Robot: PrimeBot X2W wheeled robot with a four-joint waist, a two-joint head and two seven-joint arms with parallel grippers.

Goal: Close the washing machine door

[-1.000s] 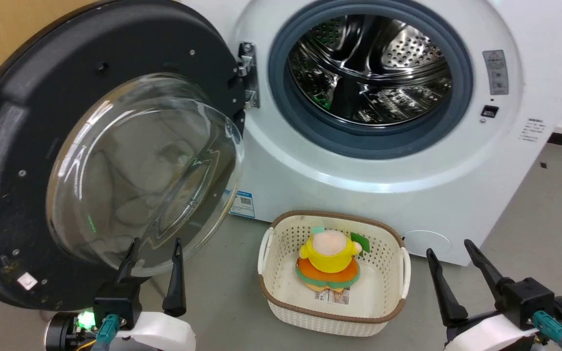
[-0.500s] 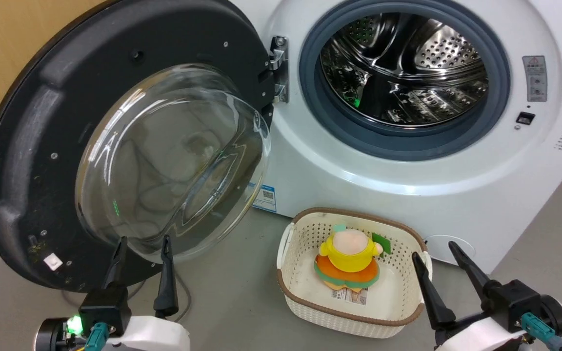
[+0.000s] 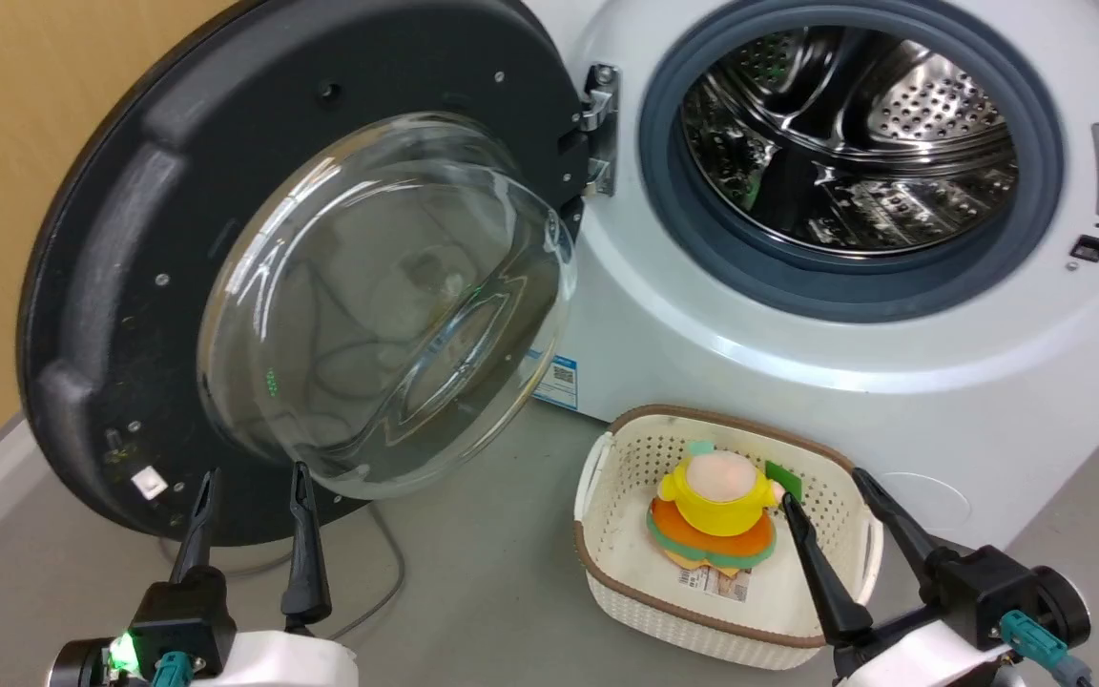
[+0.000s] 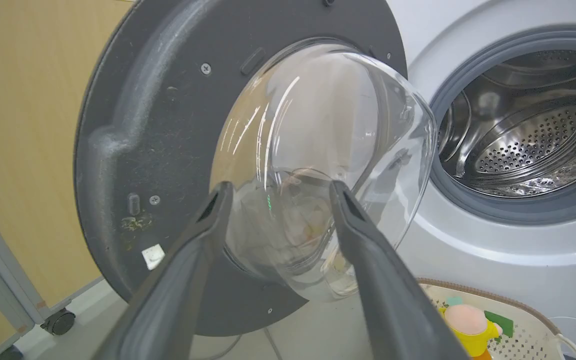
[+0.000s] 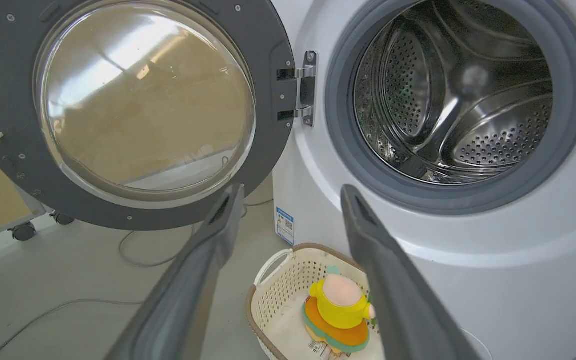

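Evidently the approach is in hand: the washing machine door stands wide open left of the washing machine, left gripper and right gripper parted, empty, apparently touching nothing; next, swing its rim shut.

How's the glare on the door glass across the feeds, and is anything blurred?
Head view: the washing machine door glass carries white streaks, but you can see through it. Left wrist view: streaks on the bulge, wide-angle bending, left end effector fingers soft up close. Right wrist view: a broad bright reflection washes out the glass; the washing machine drum is crisp.
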